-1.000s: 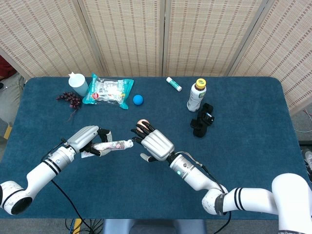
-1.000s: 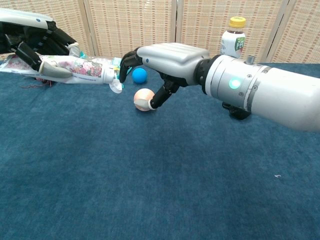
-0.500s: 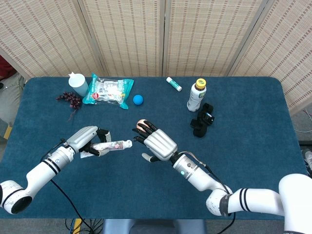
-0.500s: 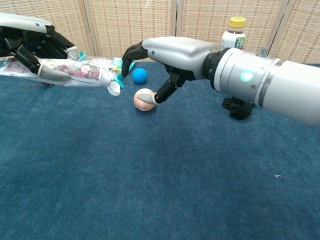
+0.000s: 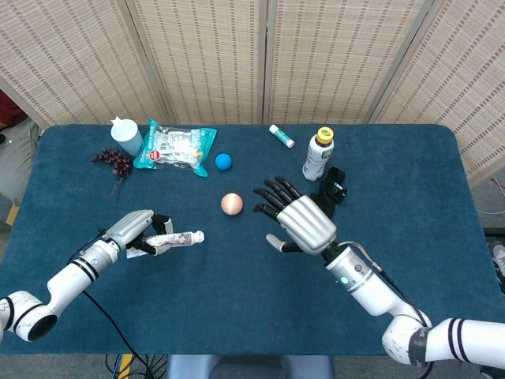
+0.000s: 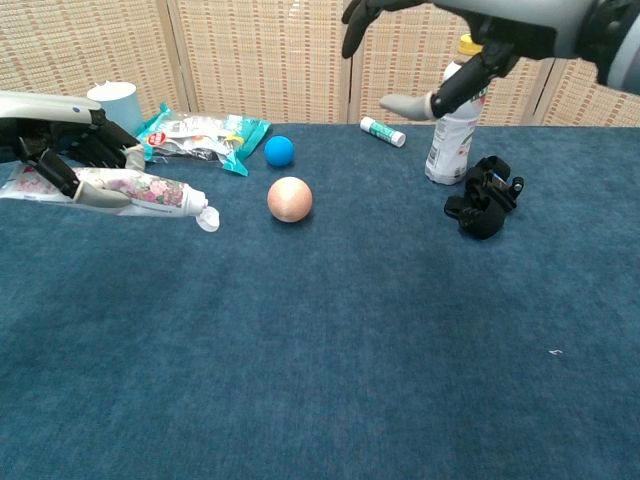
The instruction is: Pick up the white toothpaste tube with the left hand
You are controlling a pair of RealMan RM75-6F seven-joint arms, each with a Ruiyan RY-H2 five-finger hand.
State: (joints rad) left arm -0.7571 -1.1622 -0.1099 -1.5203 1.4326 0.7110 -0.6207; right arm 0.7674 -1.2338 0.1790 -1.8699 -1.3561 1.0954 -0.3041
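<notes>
Near the left front of the table (image 5: 410,181), we hold the toothpaste tube (image 5: 175,238) in our left hand (image 5: 140,230), fingers wrapped round its rear half and the cap end sticking out toward the middle. A second ago our right hand (image 5: 298,219) hovered right at that cap, over the peach ball (image 5: 231,203); now it has pulled back and up to the right, fingers spread wide and holding nothing, and the tube has shifted slightly toward us. We judge the pick-up already done, since the left hand alone carries the tube, which appears held well above the cloth in the chest view and is now being lowered. White with a pink floral print, the tube has a flat crimped tail and a small white cap (image 6: 207,218).
</notes>
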